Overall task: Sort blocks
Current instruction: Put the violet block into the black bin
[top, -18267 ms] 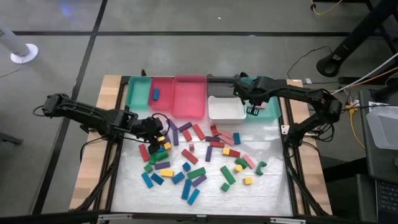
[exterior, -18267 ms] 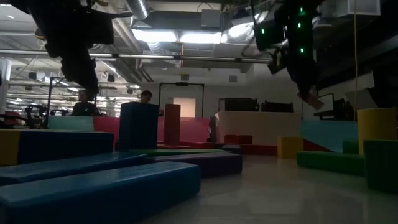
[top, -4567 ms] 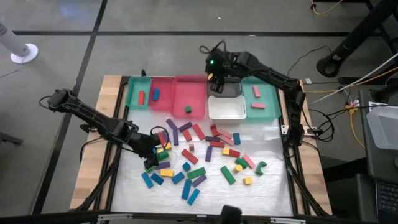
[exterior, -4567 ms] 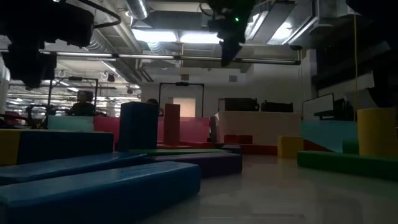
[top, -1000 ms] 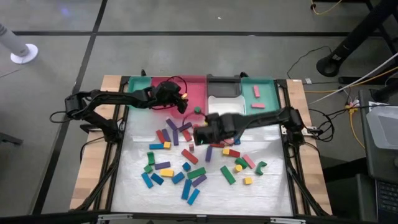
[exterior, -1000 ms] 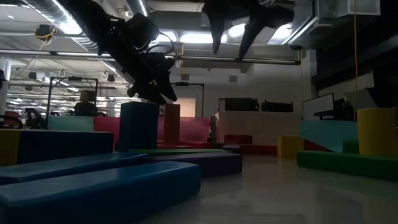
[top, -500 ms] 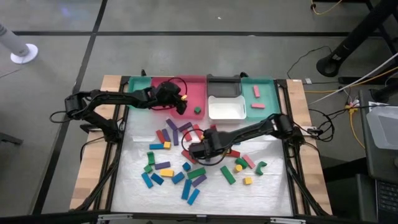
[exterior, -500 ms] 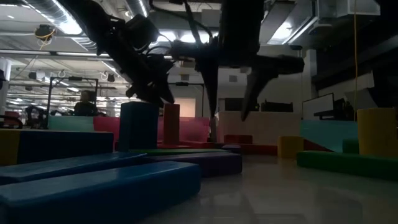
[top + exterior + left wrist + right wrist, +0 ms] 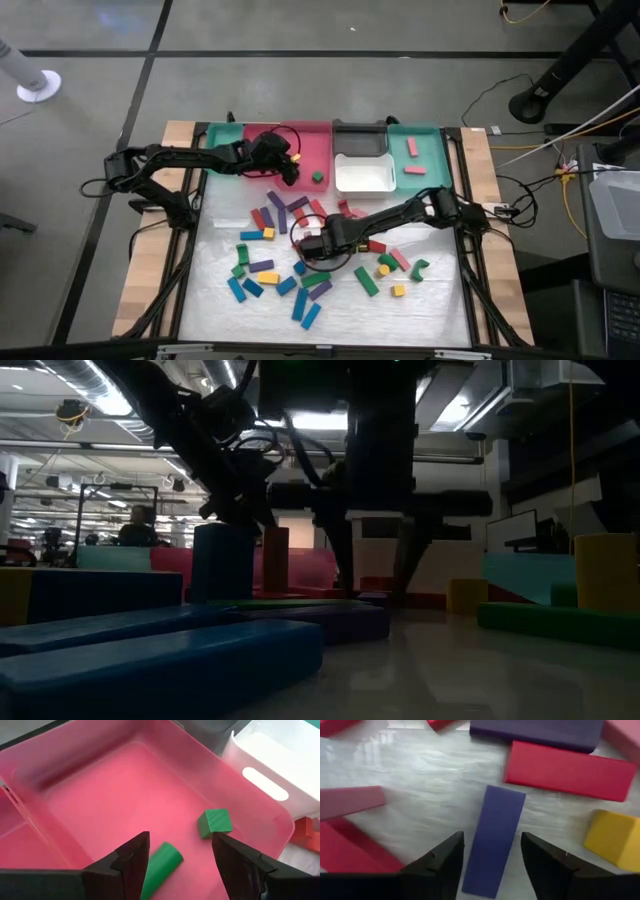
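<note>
Several coloured blocks point(image 9: 300, 255) lie scattered on the white mat. My right gripper point(image 9: 308, 247) is low over them and open. Its fingers stand on either side of a blue-violet bar point(image 9: 495, 840) that lies flat on the mat, without touching it. My left gripper point(image 9: 287, 168) hovers open over the pink tray point(image 9: 312, 150). In the left wrist view a green cylinder point(image 9: 161, 864) lies on the tray floor between the spread fingers, with a green cube point(image 9: 215, 822) beside it.
Along the far edge stand a teal tray point(image 9: 220, 150), pink trays, a black tray point(image 9: 360, 140), a white tray point(image 9: 363, 176) and a teal tray point(image 9: 420, 155) holding pink blocks. Red bars point(image 9: 570, 770), a yellow block point(image 9: 615, 837) and a pink bar point(image 9: 350, 802) crowd the blue-violet bar.
My right gripper has moved from near the trays toward the table's near edge and left, and come down over the scattered blocks until its open fingers straddle the blue-violet bar. My left gripper has moved from over the scattered blocks to over the pink tray.
</note>
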